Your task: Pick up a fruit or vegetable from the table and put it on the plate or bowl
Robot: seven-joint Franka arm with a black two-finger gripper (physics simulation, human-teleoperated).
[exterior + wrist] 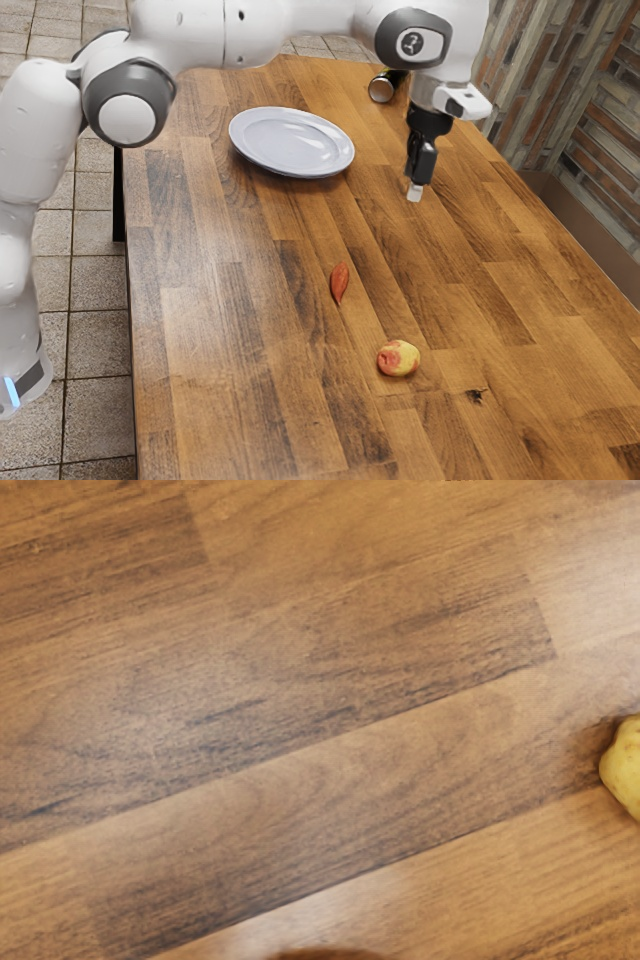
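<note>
Peach (pixel 398 357), lying well apart from the plate (pixel 291 141), is looking soft, probably wanting gentle mid-body pinching; whether the gripper (pixel 415 190) is gaping, I cannot tell.

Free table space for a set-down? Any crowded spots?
Largest bare patch: table at the exterior view's left, between its edge and the red vegetable. Also bare: the band between plate and that vegetable, and the wood right of the gripper. Crowded: far end, where plate, can and gripper cluster.

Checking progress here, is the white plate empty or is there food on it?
Empty. The plate shows bare white; the yellow-red fruit and the reddish piece lie on the table.
</note>
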